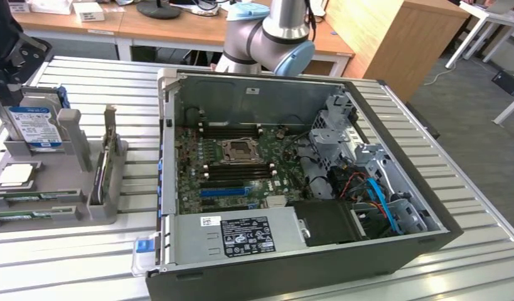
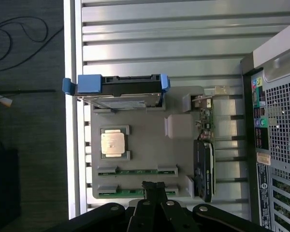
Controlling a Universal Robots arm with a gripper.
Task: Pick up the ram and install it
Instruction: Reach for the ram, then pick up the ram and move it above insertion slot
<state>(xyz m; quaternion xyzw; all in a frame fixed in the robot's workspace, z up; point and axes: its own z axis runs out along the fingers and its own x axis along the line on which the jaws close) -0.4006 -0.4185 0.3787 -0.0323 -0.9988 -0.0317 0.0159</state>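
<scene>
Clenched and empty, the gripper [image 2: 153, 185] hangs above the grey tray [image 2: 145, 145]. That tray sits on the slatted table [image 1: 457, 188], to the exterior view's left of the open case [image 1: 324, 263]. From where I stand this looks like the very start of the job: the approach to the pick, with nothing lifted and nothing seated.

Two green sticks seem to stand on edge in the tray's end slots, side by side past the CPU [image 2: 112, 144]. The ram [image 2: 135, 192] is in the outermost slot and a twin [image 2: 137, 170] sits next to it. The gripper's tips look poised over that pair. I cannot tell which of the two they line up with, or how high above they are. Neither stick is touched.

A grasp, I'd judge, calls for the jaws to part first. They would then come straight down astride the thin top edge near the stick's middle, between the grey clips [image 2: 108, 170] that hold its ends. A pinch off-centre could tilt it in its slot.

Each stick is long, thin and flat, a green board with small dark chips, its ends tucked under the clips. Inside the case the motherboard [image 1: 240, 150] lies open to reach. Its black memory slots [image 1: 237, 170] run beside the socket, and I cannot make out whether any is filled.
</scene>
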